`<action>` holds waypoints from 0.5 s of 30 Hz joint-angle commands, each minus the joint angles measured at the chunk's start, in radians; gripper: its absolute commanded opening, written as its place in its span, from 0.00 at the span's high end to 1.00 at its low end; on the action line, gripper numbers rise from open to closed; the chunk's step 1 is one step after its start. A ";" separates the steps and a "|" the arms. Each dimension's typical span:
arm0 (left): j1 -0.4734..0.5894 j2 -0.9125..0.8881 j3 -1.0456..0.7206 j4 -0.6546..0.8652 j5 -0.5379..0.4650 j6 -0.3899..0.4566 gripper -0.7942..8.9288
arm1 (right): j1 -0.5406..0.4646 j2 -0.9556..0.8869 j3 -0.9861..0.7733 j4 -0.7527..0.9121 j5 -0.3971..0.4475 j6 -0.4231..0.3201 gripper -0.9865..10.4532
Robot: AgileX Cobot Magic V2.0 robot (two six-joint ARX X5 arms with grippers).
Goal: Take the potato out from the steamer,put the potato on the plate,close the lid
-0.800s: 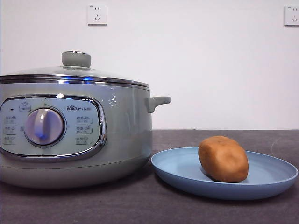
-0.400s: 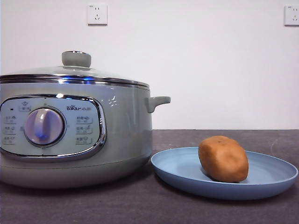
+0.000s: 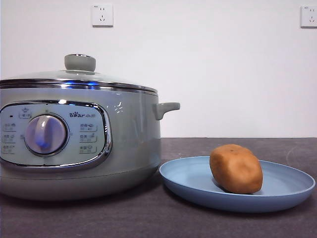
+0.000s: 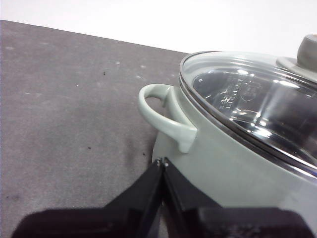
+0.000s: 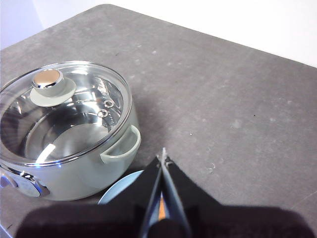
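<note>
The orange-brown potato [image 3: 236, 168] lies on the light blue plate [image 3: 198, 186], to the right of the steamer [image 3: 133, 144] in the front view. The glass lid [image 3: 79, 77] sits closed on the steamer, grey-green knob up. My left gripper [image 4: 162, 162] is shut and empty, low beside the steamer's side handle [image 4: 161, 115], with the lid [image 4: 247, 99] close by. High above the table my right gripper [image 5: 163, 157] is shut and empty, over the plate [image 5: 121, 191] beside the closed steamer [image 5: 74, 163]. A sliver of the potato [image 5: 161, 212] shows between its jaws.
The dark grey tabletop [image 5: 223, 89] stretches behind and beside the steamer. A white wall with two sockets [image 3: 102, 15] rises at the back. Neither arm shows in the front view.
The front view has shifted by a few pixels to the left; the things have not moved.
</note>
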 commanded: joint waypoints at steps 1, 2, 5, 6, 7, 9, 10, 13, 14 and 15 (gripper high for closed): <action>0.003 -0.002 -0.014 0.003 0.004 -0.005 0.92 | 0.001 -0.001 0.003 0.005 0.002 0.010 0.91; 0.003 -0.002 -0.014 0.003 0.004 -0.005 0.92 | 0.001 -0.001 0.003 0.005 0.002 0.010 0.91; 0.003 -0.002 -0.014 0.003 0.004 -0.005 0.92 | 0.001 -0.001 0.003 0.002 0.004 0.010 0.91; 0.003 -0.002 -0.014 0.003 0.004 -0.005 0.92 | 0.001 -0.001 0.003 -0.006 0.004 0.010 0.91; 0.003 -0.002 -0.014 0.003 0.004 -0.005 0.92 | 0.001 -0.001 0.003 -0.015 0.003 0.010 0.91; 0.003 -0.002 -0.014 0.003 0.004 -0.005 0.92 | 0.001 -0.001 0.003 -0.031 0.003 0.010 0.91; 0.003 -0.002 -0.014 0.003 0.004 -0.005 0.92 | 0.001 -0.001 0.003 -0.037 0.003 0.010 0.91; 0.003 -0.002 -0.014 0.003 0.004 -0.005 0.92 | 0.000 -0.001 0.003 -0.024 0.068 0.002 0.91; 0.003 -0.002 -0.014 0.003 0.004 -0.005 0.92 | 0.000 0.003 0.002 -0.019 0.097 0.001 0.91; 0.003 -0.002 -0.014 0.003 0.004 -0.005 0.92 | 0.000 0.009 0.002 -0.015 0.113 0.001 0.91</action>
